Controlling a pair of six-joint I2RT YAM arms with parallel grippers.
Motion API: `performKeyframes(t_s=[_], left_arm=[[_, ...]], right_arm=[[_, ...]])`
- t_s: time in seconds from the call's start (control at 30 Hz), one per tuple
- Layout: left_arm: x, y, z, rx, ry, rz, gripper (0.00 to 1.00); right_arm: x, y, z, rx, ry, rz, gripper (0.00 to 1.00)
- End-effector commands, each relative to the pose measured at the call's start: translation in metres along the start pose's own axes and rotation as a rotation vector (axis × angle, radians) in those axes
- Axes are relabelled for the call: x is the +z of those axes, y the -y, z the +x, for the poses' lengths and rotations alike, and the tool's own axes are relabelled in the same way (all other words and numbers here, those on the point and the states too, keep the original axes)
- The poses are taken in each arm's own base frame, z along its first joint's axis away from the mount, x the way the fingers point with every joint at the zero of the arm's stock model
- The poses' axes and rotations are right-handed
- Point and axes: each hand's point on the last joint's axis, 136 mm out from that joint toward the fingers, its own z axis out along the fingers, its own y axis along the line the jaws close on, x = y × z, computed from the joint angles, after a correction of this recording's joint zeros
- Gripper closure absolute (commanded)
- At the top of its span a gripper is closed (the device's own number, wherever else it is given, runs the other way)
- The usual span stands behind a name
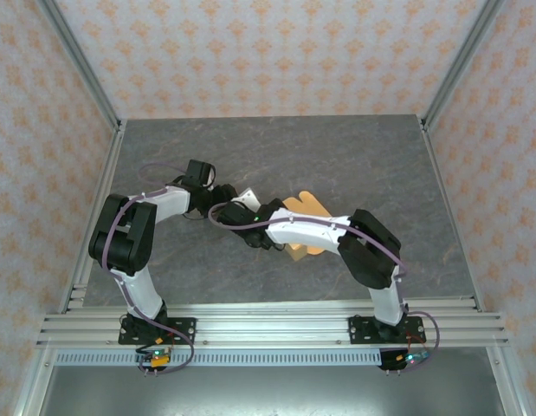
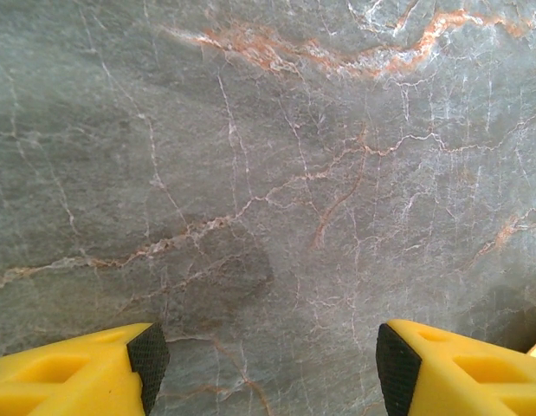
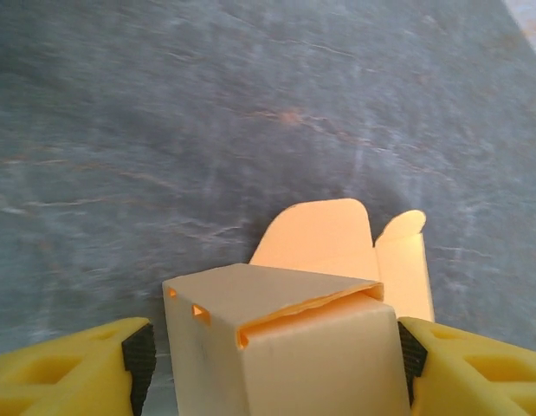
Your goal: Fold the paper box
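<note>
One paper box point(image 3: 285, 347) between the tips of the right gripper point(image 3: 274, 357) (grip unclear); left gripper point(image 2: 273, 368) wide, empty.

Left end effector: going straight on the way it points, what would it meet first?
The table. Nothing lies between the open left end effector and the marbled surface ahead, though its distance is unclear.

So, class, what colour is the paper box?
The paper box is light orange-tan, clearest in the right wrist view.
</note>
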Motion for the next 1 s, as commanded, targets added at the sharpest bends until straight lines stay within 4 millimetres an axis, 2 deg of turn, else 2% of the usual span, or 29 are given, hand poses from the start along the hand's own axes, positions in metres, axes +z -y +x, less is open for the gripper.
performKeyframes(t_s=[0.0, 0.07, 0.13, 0.2, 0.27, 0.33, 0.47, 0.63, 0.77, 0.97], left_arm=[[0.011, -0.022, -0.001, -0.045, -0.003, -0.05, 0.3], [0.01, -0.021, -0.002, -0.046, -0.007, -0.044, 0.3], [0.009, -0.015, -0.003, -0.031, -0.014, -0.026, 0.3], [0.005, -0.01, -0.005, -0.02, -0.016, -0.013, 0.3], [0.001, -0.007, -0.007, -0.013, -0.016, -0.013, 0.3], [-0.002, -0.006, -0.009, -0.008, -0.009, -0.017, 0.3], [-0.005, -0.01, -0.008, -0.009, -0.008, -0.04, 0.3], [-0.004, -0.015, -0.002, -0.014, -0.02, -0.052, 0.3], [-0.004, -0.019, -0.001, -0.006, -0.018, -0.067, 0.3], [-0.003, -0.018, -0.001, -0.009, -0.021, -0.062, 0.3]], right_arm=[[-0.031, 0.001, -0.029, 0.093, 0.068, -0.127, 0.26], [-0.047, 0.008, -0.037, 0.14, 0.093, -0.161, 0.25], [-0.06, 0.023, -0.041, 0.18, 0.112, -0.164, 0.23], [-0.069, 0.037, -0.038, 0.207, 0.099, -0.197, 0.22], [-0.073, 0.046, -0.028, 0.198, 0.066, -0.275, 0.19], [-0.074, 0.038, -0.009, 0.11, 0.031, -0.4, 0.17], [-0.056, 0.042, 0.017, 0.067, -0.067, -0.389, 0.16], [-0.043, 0.03, 0.03, 0.07, -0.142, -0.391, 0.19], [-0.034, 0.025, 0.024, 0.072, -0.131, -0.384, 0.2], [-0.012, 0.013, 0.008, 0.045, -0.113, -0.35, 0.25]])
